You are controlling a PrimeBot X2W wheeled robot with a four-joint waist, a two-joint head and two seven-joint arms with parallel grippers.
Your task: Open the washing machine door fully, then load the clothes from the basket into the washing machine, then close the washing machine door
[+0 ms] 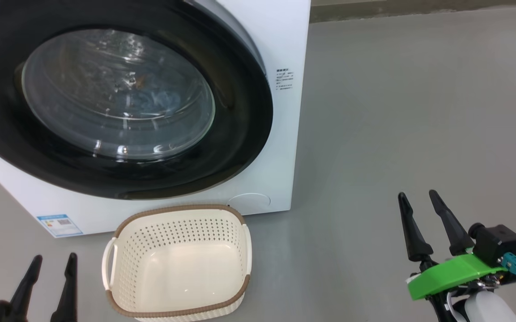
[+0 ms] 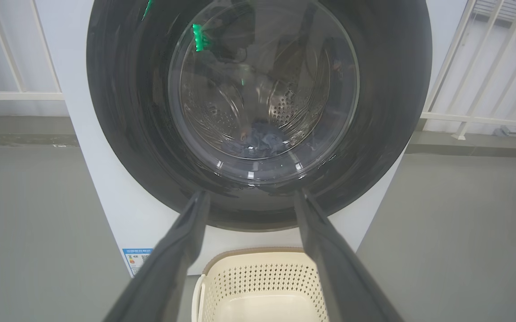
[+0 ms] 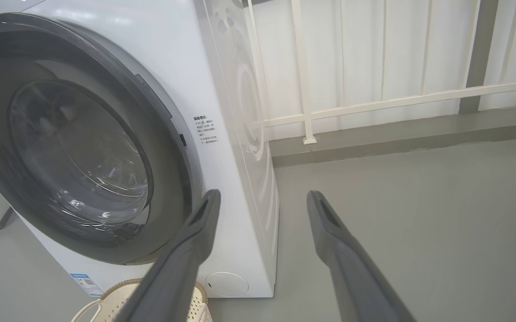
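Since the washing machine door is seen lying flush against the front of the washing machine, with its black rim seated all round and no gap to be made out at its edge, the door is judged to be closed. Through the bulging glass a small heap of light blue fabric, taken to be the clothes, can be made out low in the steel drum, though its print is too blurred by reflections to be read. The basket stands on the floor just in front of the machine's lower panel, below the door, and nothing is seen in it but its bare cream bottom. From this layout all three steps, opening, loading and closing, are judged to be done, and nothing of the task appears to be left; whether the latch is fully caught cannot be told. The left gripper is held low at the near left of the basket, apart from it, its fingers spread wide and nothing between them; in its wrist view it is aimed straight at the door. The right gripper is held well off to the right over bare floor, likewise spread and unloaded, with its fingers pointed past the machine's front right corner. A white railing is seen beyond.
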